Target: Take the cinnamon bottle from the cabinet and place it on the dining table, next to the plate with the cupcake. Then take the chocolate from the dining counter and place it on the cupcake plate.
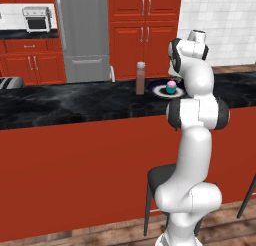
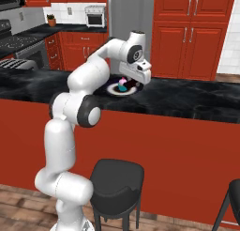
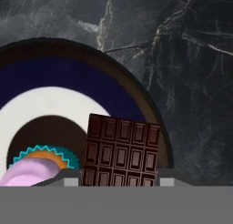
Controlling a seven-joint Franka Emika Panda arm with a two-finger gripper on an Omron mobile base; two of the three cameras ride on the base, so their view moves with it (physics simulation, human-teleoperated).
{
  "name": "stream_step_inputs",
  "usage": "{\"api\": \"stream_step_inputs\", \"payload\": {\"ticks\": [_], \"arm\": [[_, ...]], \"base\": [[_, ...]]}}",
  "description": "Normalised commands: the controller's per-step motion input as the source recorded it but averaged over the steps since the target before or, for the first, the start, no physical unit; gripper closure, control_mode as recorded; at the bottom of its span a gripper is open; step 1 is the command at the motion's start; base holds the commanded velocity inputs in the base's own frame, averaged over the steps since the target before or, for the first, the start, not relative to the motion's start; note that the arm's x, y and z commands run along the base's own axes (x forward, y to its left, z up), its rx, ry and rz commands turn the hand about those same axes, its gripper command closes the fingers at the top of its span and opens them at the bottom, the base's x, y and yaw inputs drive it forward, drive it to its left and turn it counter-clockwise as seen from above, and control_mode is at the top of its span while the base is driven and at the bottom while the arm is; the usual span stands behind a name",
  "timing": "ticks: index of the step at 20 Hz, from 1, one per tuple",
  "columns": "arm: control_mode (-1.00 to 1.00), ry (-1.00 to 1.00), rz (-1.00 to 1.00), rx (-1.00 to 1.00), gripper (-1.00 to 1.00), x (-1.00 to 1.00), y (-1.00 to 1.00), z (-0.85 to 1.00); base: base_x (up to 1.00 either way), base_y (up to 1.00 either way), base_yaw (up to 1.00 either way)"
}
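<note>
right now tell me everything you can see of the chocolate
The chocolate is a dark brown, glossy bar moulded into a grid of small rectangular segments. In the hand view it stands up from between the jaws, its lower edge hidden there, directly over the plate, beside the cupcake. Whether it touches the plate cannot be told.

Dark-brown gridded chocolate (image 3: 120,152), teal-wrapped cupcake (image 3: 38,166)
</note>
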Motion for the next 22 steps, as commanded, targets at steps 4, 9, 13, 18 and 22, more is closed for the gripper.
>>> {"api": "stream_step_inputs", "payload": {"ticks": [4,9,13,18,22], "arm": [[-1.00,0.03,-0.05,0.00,1.00,0.00,0.00,-0.14],[-1.00,0.02,-0.04,0.04,-1.00,0.00,0.00,-0.08],[-1.00,0.05,-0.04,0.06,-1.00,0.02,0.00,-0.01],[-1.00,0.03,-0.03,0.05,-1.00,0.06,0.00,0.05],[-1.00,0.03,-0.01,0.04,-1.00,0.08,0.00,0.10]], "base": [[0.00,0.00,0.00],[0.00,0.00,0.00],[0.00,0.00,0.00],[0.00,0.00,0.00],[0.00,0.00,0.00]]}}
